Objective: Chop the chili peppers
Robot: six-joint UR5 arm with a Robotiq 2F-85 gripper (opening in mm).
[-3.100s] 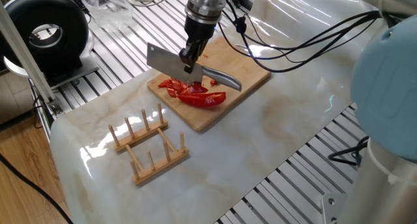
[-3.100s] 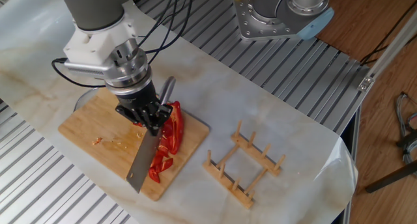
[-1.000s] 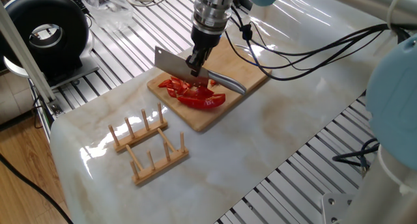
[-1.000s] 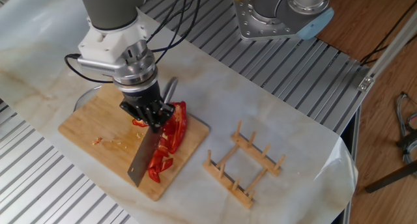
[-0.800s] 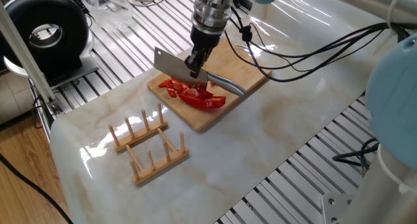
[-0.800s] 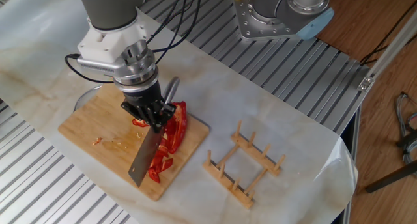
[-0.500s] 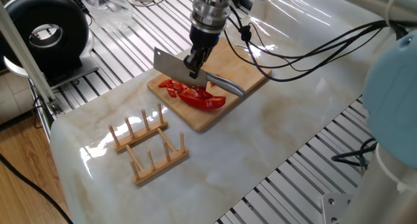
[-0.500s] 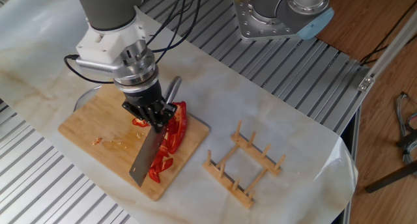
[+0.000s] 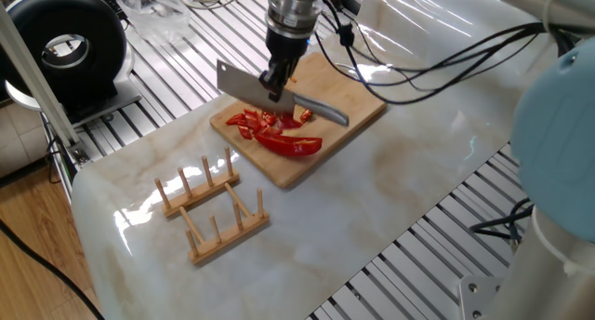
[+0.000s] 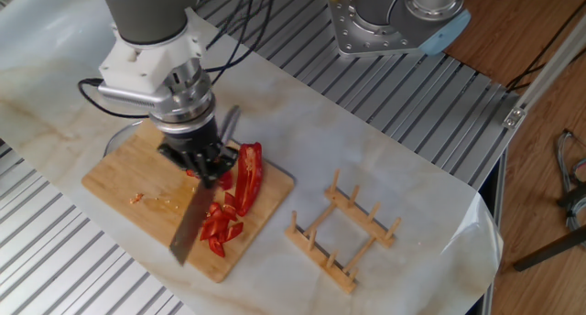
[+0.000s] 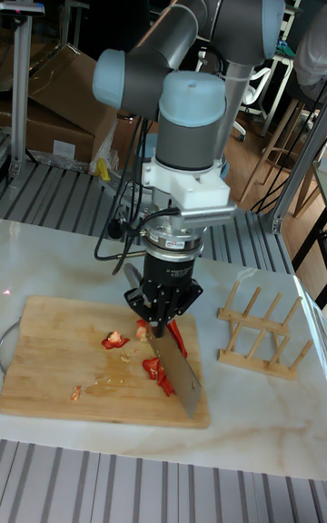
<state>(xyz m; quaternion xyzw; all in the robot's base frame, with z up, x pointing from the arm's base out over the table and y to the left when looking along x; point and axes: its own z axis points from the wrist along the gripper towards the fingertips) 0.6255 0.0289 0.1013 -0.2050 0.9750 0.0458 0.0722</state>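
1. Gripper point(image 10: 203, 162): the fingers are clamping a cleaver point(image 10: 189, 225) by its blade, near the handle, holding the blade over the cutting board point(image 10: 128, 189).
2. Chili peppers point(image 10: 236, 194): these are lying on the cutting board near its edge facing the wooden rack point(image 10: 343, 233). One long half point(image 10: 248, 175) is lying uncut beside the blade; several cut pieces point(image 10: 218, 228) are lying just beyond its narrow end. A few small bits point(image 11: 114, 339) are sitting apart toward the middle of the board.
3. Orientation: the uncut half is lying flat, its long axis running roughly parallel to the cleaver blade rather than across it.
4. Risk, alignment: with blade and pepper running nearly parallel, a downward stroke is likely to slit the half lengthwise or miss it, rather than chopping it crosswise.
5. Risk, displacement: the pieces are sitting close to the board edge; a sideways push from the blade could be sending them onto the table point(image 10: 366, 159).
6. Risk, grip: the blade could be twisting between the fingers under cutting load.
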